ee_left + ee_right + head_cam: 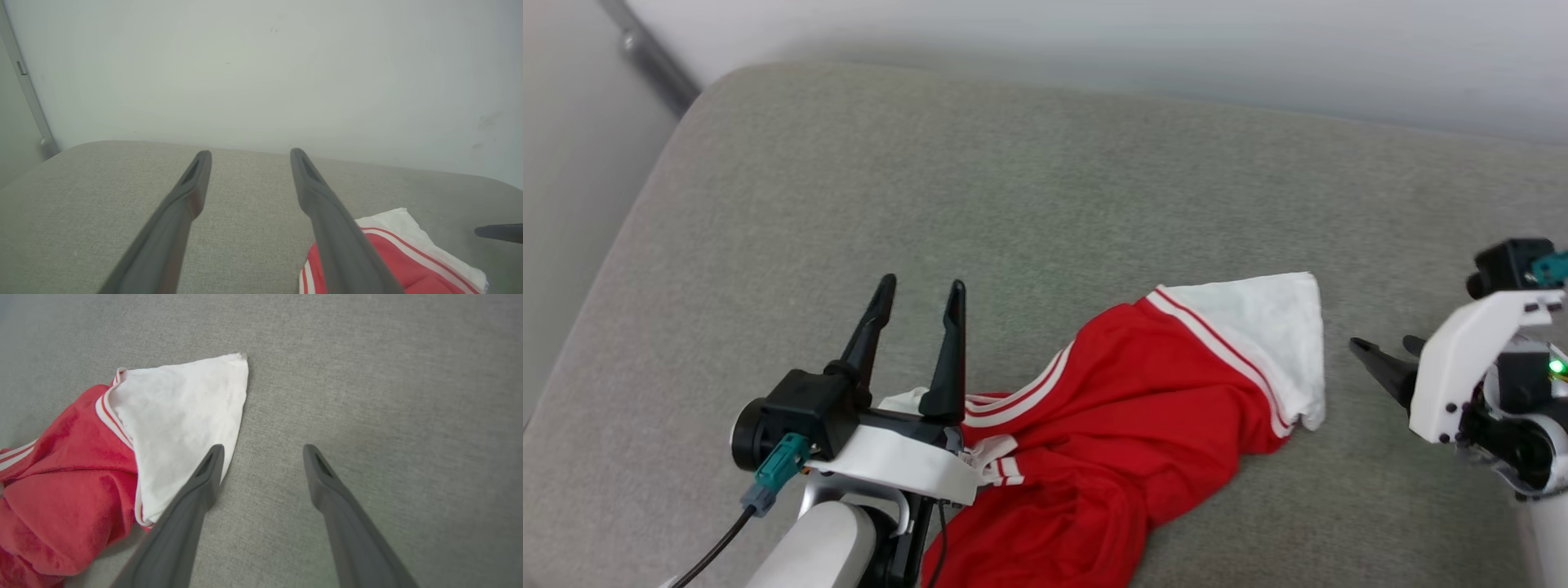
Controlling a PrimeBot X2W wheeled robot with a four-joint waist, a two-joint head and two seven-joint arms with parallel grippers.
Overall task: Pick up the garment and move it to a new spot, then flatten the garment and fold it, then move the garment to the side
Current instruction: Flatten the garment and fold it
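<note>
Left gripper [923, 284] spread, empty, beside your red shirt [1143, 384]; right gripper [1382, 343] spread, apparently just beside its white sleeve end [1258, 335].

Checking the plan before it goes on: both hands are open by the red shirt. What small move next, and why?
Probably ease the right hand onto the white sleeve end and close: the garment lies crumpled, unheld, on the cushion, and that open hand sits just beside the sleeve.
</note>
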